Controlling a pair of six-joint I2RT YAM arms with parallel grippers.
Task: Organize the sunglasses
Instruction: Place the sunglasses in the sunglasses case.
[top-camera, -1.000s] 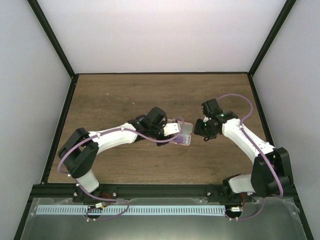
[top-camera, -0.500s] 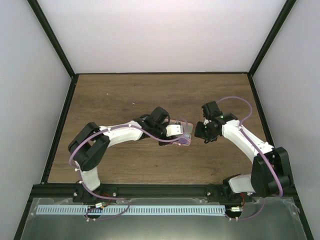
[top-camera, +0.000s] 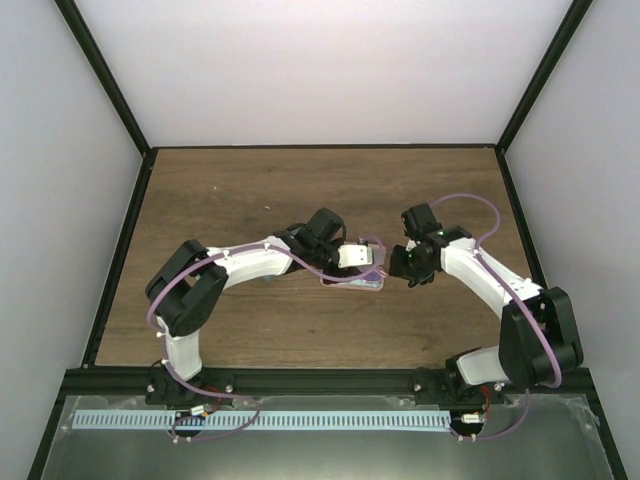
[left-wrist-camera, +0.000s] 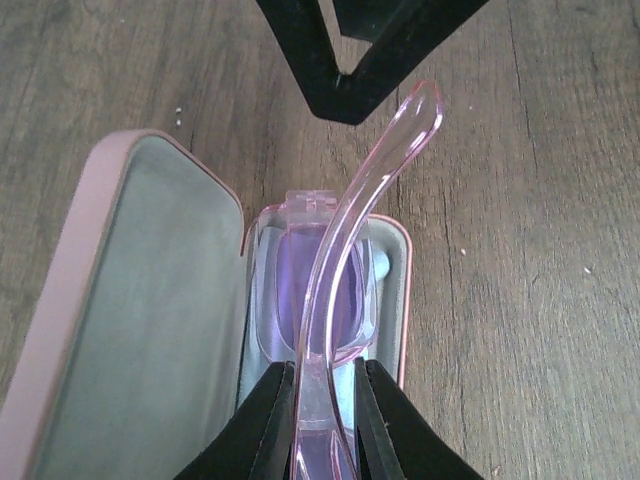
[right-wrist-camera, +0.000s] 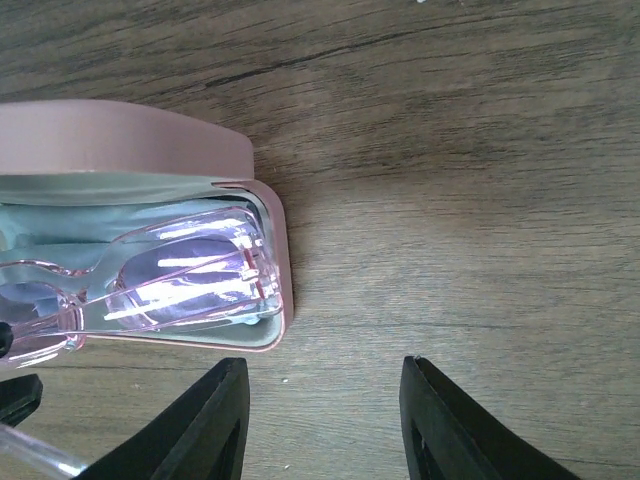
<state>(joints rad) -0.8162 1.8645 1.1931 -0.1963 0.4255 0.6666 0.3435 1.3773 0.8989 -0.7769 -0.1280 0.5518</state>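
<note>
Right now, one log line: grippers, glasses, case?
left gripper: shut on glasses arm | glasses: lenses in case, arm sticking out | case: lid open | right gripper: open, empty, beside case end

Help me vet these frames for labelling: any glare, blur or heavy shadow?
Right wrist view: white glare streaks on the sunglasses lens; the right hand looks slightly soft. Left wrist view: the sunglasses' arm is sharp, the left hand slightly soft. Top external view: even light, faint shadows on the table, sunglasses too small for detail.

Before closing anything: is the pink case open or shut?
Open: the pink case has its lid laid back, lining showing, sunglasses partly in its base.
</note>
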